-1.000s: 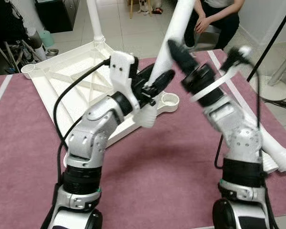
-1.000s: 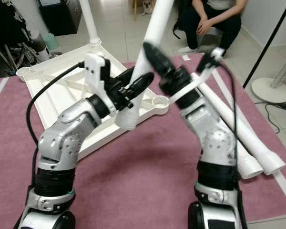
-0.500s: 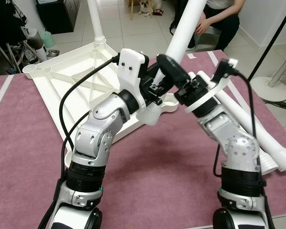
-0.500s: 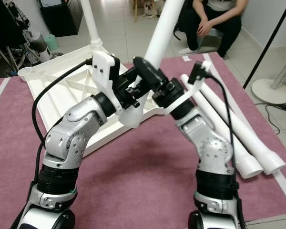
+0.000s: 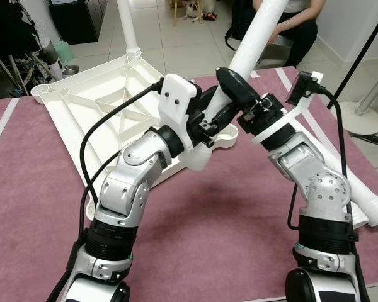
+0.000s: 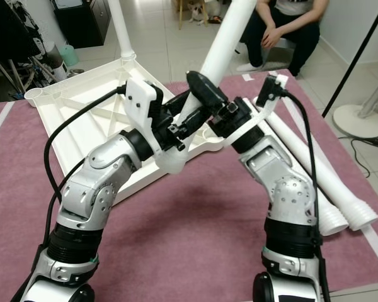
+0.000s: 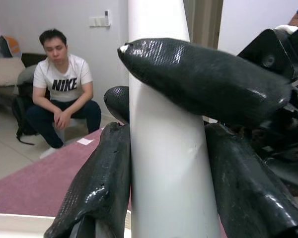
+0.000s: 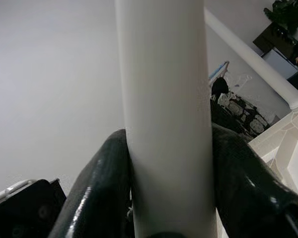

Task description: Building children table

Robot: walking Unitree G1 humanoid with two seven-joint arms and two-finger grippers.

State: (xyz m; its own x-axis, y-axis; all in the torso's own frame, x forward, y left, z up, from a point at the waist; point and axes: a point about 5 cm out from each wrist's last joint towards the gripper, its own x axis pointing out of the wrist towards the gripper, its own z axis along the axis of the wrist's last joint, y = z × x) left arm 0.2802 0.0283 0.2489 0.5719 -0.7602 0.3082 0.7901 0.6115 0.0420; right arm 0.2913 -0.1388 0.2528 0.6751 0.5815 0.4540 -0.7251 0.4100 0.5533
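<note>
Upside-down tabletop point(image 5: 82, 104) on the table cloth, one leg point(image 5: 127, 25) already standing at its far corner. Left gripper point(image 5: 209, 117) clamped on a tilted leg point(image 5: 255, 39) above the near socket point(image 5: 225, 131). Right gripper point(image 5: 234, 85) clamped just above. Spare legs point(image 5: 365, 198) lying rightmost.

A lived-in room of a home, with furniture assembly spread over a cloth-covered table.

Pale floor tiles point(image 5: 176, 38) run under a table covered in mauve cloth point(image 5: 208, 226) with white edge stripes, where an upturned white plastic tabletop point(image 5: 94, 100) and spare white legs point(image 6: 331, 189) lie. A person point(image 6: 283, 28) sits low at the far side, hands clasped. A dark cabinet point(image 5: 75, 19) stands against the wall, with clutter and a small teal container point(image 5: 61, 50) beside it. The round base of a standing fan point(image 5: 362, 116) rests on the tiles, a small dog point(image 5: 190, 7) sits far back, and a light switch plate point(image 7: 99, 21) is on the plain wall.
</note>
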